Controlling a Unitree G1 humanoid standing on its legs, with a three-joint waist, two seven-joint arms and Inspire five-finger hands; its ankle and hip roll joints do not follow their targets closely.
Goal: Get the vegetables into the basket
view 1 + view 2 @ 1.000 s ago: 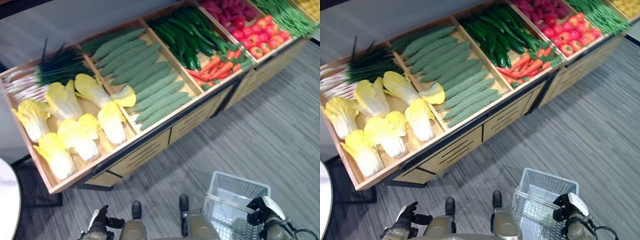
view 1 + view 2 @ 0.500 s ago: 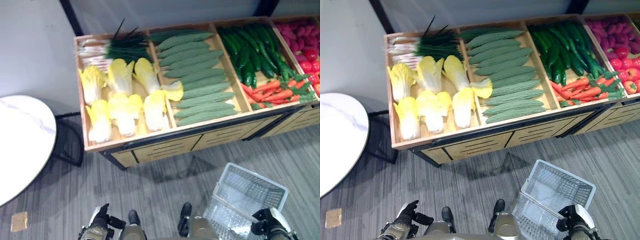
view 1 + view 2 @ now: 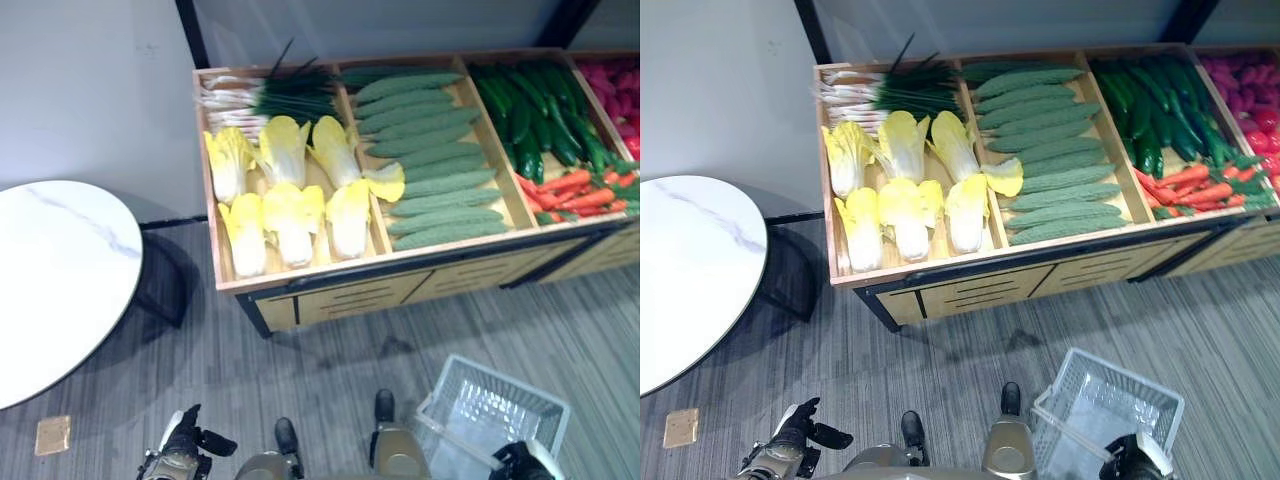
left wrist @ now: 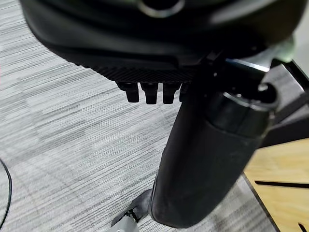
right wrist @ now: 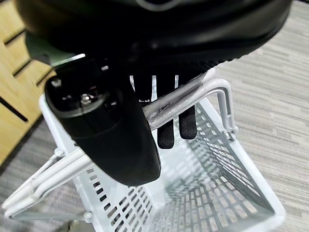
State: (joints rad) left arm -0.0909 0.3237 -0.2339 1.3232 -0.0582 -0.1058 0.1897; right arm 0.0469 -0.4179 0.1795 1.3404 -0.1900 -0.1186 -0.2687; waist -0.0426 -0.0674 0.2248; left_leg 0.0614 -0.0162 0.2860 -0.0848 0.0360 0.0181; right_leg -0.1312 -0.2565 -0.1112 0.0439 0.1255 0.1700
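Vegetables (image 3: 300,190) all lie in the stand (image 3: 330,290) across the frame's top; none is in the basket (image 3: 1110,400), which hangs empty at lower right, its handle (image 5: 188,99) clasped in my right hand (image 5: 169,116). My left hand (image 3: 180,455), lower left, hangs relaxed, holding nothing. The picking hasn't begun.

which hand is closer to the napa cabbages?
Left. The left hand hangs low, almost straight in front of the napa cabbages. The right hand is far off to the right, curled round the handle of the white basket.
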